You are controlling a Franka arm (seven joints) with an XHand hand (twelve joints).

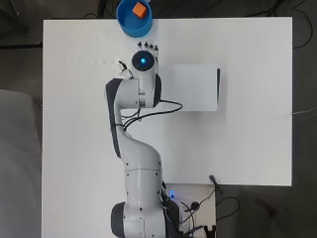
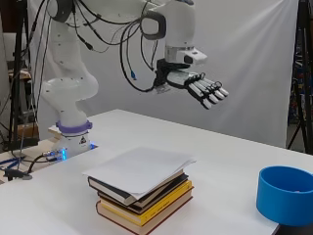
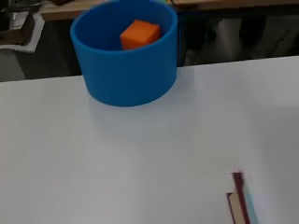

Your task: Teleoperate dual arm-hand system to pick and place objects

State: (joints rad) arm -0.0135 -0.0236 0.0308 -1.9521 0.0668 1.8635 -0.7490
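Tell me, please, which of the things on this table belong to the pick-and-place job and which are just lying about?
Belonging to the job:
- orange cube, lying inside the bowl
- blue bowl at the far table edge
- hand, open and empty, raised above the table

Just lying about:
- stack of books
- white sheet of paper on top of the stack

Three cameras: one above, one across the table, one at the wrist.

The overhead view looks straight down on the white table [image 1: 247, 148], the arm reaching up from the bottom edge; the side view looks level across it from near the stack of books [image 2: 142, 196], the arm at left; the wrist view sits close, facing the blue bowl [image 3: 128, 70]; all three share that bowl [image 1: 133, 22] [image 2: 286, 200] at the table's far edge.
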